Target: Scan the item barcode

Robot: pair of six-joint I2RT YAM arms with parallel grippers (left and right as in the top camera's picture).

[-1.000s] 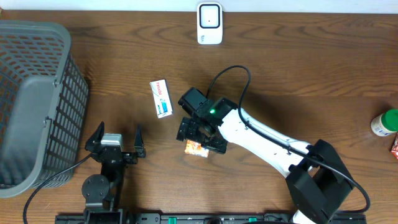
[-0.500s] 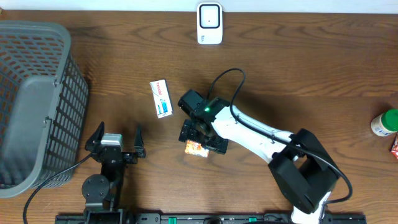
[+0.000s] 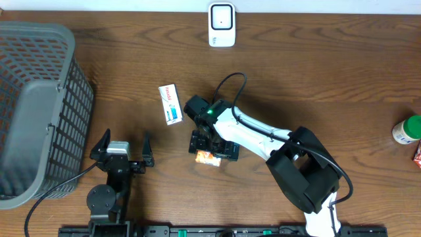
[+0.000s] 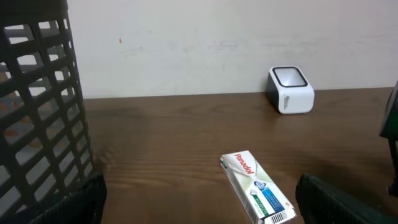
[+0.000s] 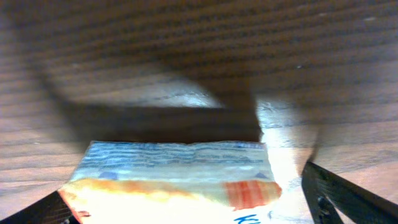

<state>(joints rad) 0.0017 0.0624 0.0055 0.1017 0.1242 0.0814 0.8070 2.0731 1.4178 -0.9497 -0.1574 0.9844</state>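
A small orange and white packet [image 3: 208, 157] lies flat on the wooden table. My right gripper [image 3: 213, 146] hangs right over it, open, one finger on each side. In the right wrist view the packet [image 5: 177, 177] fills the space between the dark fingers [image 5: 348, 199], and I cannot tell whether they touch it. The white barcode scanner [image 3: 222, 25] stands at the far edge, also seen from the left wrist [image 4: 291, 90]. My left gripper [image 3: 125, 139] rests open near the front edge, holding nothing.
A white Panadol box [image 3: 170, 104] lies left of the right gripper, its barcode end showing in the left wrist view [image 4: 258, 186]. A grey mesh basket [image 3: 39, 105] stands at the far left. A green-capped bottle [image 3: 408, 129] and a red item [image 3: 418, 155] sit at the right edge.
The right arm has swung its wrist a little to the left and settled closer over the packet. The packet, the box and the left arm have not moved.
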